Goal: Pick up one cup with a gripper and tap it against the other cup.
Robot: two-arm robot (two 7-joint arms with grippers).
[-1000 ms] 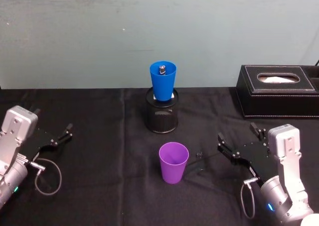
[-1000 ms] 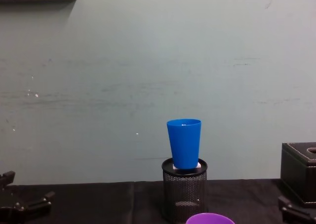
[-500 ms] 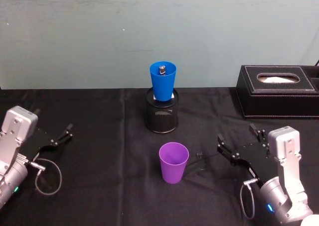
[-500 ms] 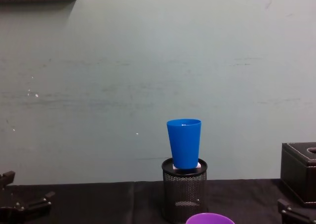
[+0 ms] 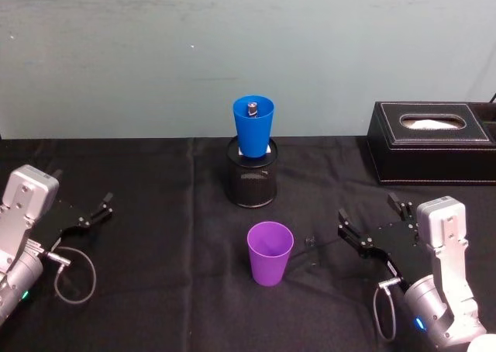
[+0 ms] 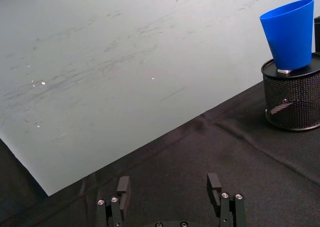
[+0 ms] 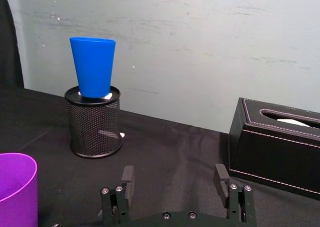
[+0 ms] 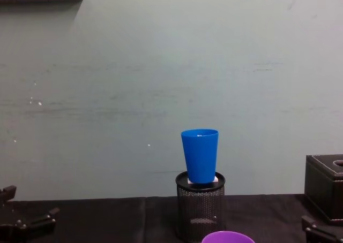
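The purple cup (image 5: 270, 253) stands upright on the black cloth near the middle front; its rim also shows in the chest view (image 8: 228, 236) and the right wrist view (image 7: 15, 187). Behind it the blue cup (image 5: 253, 125) stands upright on top of a black wire-mesh pen holder (image 5: 252, 183), raised above the table (image 8: 200, 154) (image 7: 92, 67) (image 6: 290, 34). My right gripper (image 5: 366, 207) (image 7: 174, 176) rests open, to the right of the purple cup and apart from it. My left gripper (image 5: 81, 191) (image 6: 169, 184) is parked open at the far left.
A black tissue box (image 5: 432, 140) (image 7: 277, 144) sits at the back right, just beyond the right gripper. A loose cable (image 5: 74, 278) loops beside the left arm. A pale wall closes off the back of the table.
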